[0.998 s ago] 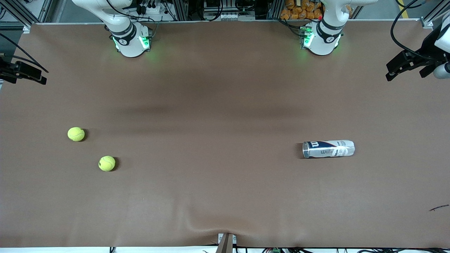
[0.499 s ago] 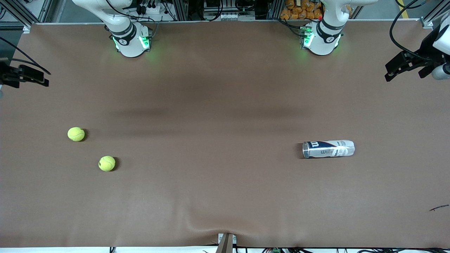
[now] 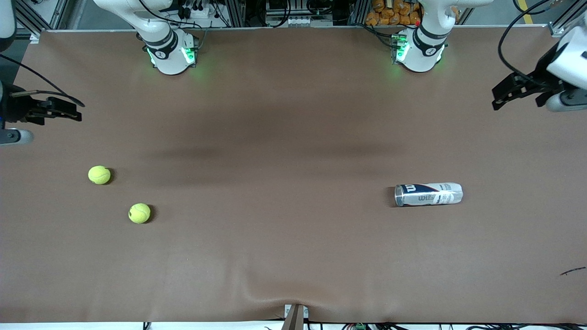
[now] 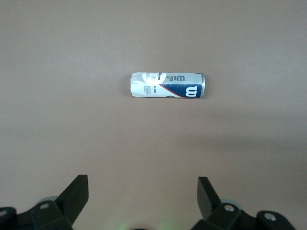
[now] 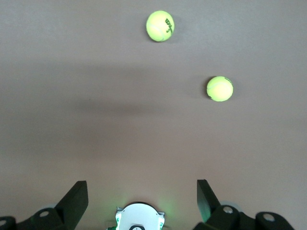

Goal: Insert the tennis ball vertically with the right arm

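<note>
Two yellow tennis balls lie on the brown table toward the right arm's end: one (image 3: 99, 175) (image 5: 220, 88), and a second (image 3: 139, 213) (image 5: 160, 26) nearer the front camera. A silver and blue ball can (image 3: 428, 194) (image 4: 168, 85) lies on its side toward the left arm's end. My right gripper (image 3: 73, 112) (image 5: 142, 191) hangs open and empty over the table's edge, apart from both balls. My left gripper (image 3: 500, 97) (image 4: 143, 191) hangs open and empty over the other end, well away from the can.
The two arm bases (image 3: 170, 54) (image 3: 418, 51) stand along the table's back edge; the right arm's base (image 5: 139, 218) also shows in the right wrist view. A small fixture (image 3: 296, 315) sits at the front edge. The brown mat has a wrinkle there.
Both grippers have moved inward from the table's ends, toward the middle. The balls and the can have not moved.
</note>
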Robot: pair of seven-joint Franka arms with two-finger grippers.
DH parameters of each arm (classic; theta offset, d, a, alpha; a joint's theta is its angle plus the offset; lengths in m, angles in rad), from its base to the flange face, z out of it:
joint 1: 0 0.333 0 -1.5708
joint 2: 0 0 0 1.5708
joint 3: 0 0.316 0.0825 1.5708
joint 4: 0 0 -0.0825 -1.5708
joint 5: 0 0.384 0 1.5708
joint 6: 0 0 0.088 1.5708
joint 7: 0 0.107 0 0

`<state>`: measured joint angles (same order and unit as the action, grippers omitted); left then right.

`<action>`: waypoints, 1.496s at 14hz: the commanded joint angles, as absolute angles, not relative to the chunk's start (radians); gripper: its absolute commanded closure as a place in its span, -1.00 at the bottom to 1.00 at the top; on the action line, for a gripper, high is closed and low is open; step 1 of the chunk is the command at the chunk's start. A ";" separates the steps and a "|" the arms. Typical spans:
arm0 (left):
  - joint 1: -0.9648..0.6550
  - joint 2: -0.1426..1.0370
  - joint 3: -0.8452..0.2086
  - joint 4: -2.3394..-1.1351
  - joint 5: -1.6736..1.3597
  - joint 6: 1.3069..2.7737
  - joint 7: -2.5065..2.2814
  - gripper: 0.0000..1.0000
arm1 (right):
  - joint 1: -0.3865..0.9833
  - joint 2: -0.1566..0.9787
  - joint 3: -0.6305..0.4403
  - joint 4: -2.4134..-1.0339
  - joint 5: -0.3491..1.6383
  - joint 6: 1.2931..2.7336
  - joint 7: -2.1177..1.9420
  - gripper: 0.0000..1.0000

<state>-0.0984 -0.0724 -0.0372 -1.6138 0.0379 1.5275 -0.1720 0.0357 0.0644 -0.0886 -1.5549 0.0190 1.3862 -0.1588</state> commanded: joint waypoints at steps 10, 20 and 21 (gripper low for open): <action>-0.100 0.104 -0.201 -1.640 0.051 1.549 -0.106 -1.00 | 0.026 0.055 -0.098 -1.543 0.025 1.367 -0.198 -1.00; -0.106 0.121 -0.230 -1.949 0.222 1.888 0.121 -1.00 | 0.097 0.103 -0.095 -1.536 0.023 1.402 -0.219 -1.00; -0.107 0.121 -0.230 -1.972 0.268 1.913 0.135 -1.00 | 0.098 0.107 -0.095 -1.536 0.023 1.407 -0.219 -1.00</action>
